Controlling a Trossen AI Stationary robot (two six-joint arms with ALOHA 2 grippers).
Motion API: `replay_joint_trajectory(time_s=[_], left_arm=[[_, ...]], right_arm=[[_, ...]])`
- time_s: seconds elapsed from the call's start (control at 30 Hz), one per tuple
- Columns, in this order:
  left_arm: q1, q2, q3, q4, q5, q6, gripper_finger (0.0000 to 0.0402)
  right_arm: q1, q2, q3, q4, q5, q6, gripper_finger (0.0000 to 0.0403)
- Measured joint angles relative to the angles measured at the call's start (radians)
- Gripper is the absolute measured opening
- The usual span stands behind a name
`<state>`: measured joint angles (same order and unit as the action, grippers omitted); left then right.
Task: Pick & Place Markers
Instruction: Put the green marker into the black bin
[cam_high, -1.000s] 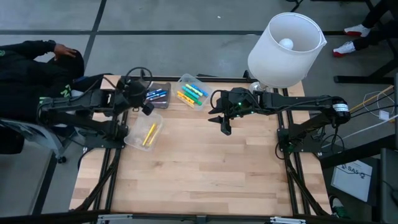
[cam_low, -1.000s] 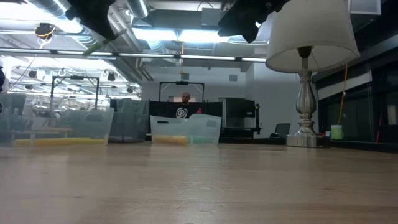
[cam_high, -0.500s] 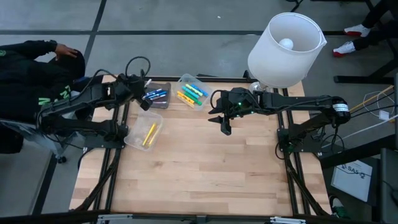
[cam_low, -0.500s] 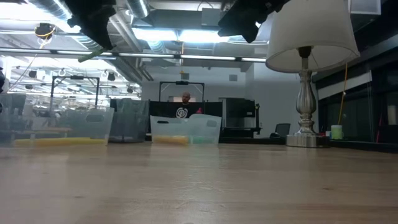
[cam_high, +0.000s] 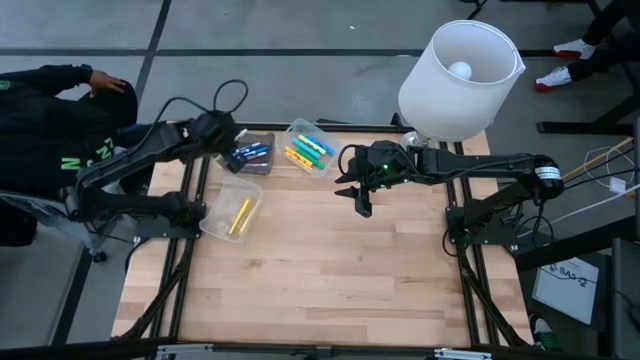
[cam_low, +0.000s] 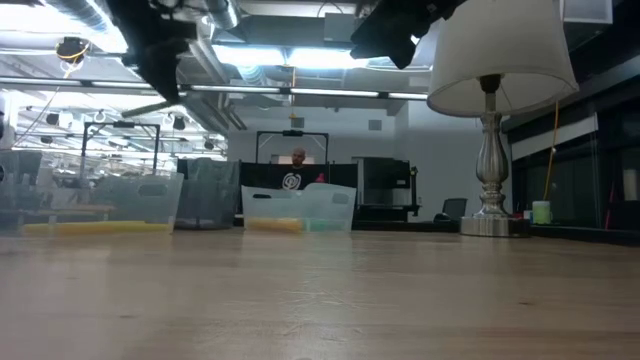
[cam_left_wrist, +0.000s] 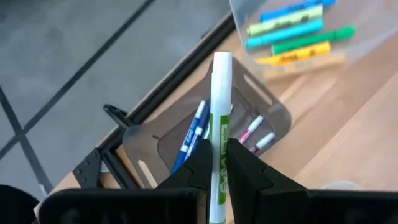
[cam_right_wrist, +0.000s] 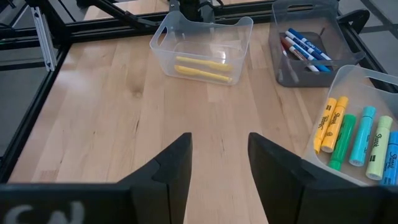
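- Light wooden plank desk (cam_high: 330, 270): carries three containers along its far left part; the rest holds nothing of the task.
- White drum-shaded lamp (cam_high: 458, 78): stands at the far right corner on a silver stem, apart from the work.
- Right arm's fingers (cam_high: 362, 200): hang over the far middle of the desk, held apart with nothing between them; position unchanged over the last second. Waiting.
- Left arm's fingers (cam_left_wrist: 213, 171): closed on a white-barrelled marker with a green label (cam_left_wrist: 219, 124). Over the last second this arm has come down a little, and is still above the smoky tub. Judged: a carry nearly done, release next.
- Clear plastic tub with yellow markers (cam_high: 233, 210): nearest the left edge, two yellow sticks lying inside.
- Clear plastic tub of mixed highlighters (cam_high: 309, 146): at the far edge, right of the smoky tub; yellow, green and blue sticks side by side.
- Smoky grey tub (cam_left_wrist: 273, 112): at the far edge, between the other two; holds blue pens and red-tipped ones. Directly under the carried marker, so the likely drop place.
- Markers, task's things: one in the left fingers; the others lie sorted among the three tubs; none loose on the desk.
- Person in dark clothing (cam_high: 50, 100): beyond the left edge, clear of both arms.
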<state>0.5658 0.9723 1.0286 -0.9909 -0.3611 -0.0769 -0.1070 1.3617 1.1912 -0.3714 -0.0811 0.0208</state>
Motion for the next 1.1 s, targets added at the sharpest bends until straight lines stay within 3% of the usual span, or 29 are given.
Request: replay_joint_trajectory(time_s=[0.4, 0.57, 0.77, 1.1], left_arm=[[0.121, 0.210, 0.000, 0.006, 0.071, 0.348, 0.0022], [0.144, 0.311, 0.000, 0.088, 0.069, 0.459, 0.0022], [0.146, 0.413, 0.000, 0.228, 0.072, 0.544, 0.0022], [0.167, 0.543, 0.000, 0.232, 0.068, 0.598, 0.0029]], right_arm=[[0.000, 0.000, 0.000, 0.000, 0.000, 0.000, 0.0156], [0.000, 0.000, 0.000, 0.000, 0.000, 0.000, 0.0156], [0.000, 0.000, 0.000, 0.000, 0.000, 0.000, 0.0156], [0.000, 0.000, 0.000, 0.000, 0.000, 0.000, 0.0156]])
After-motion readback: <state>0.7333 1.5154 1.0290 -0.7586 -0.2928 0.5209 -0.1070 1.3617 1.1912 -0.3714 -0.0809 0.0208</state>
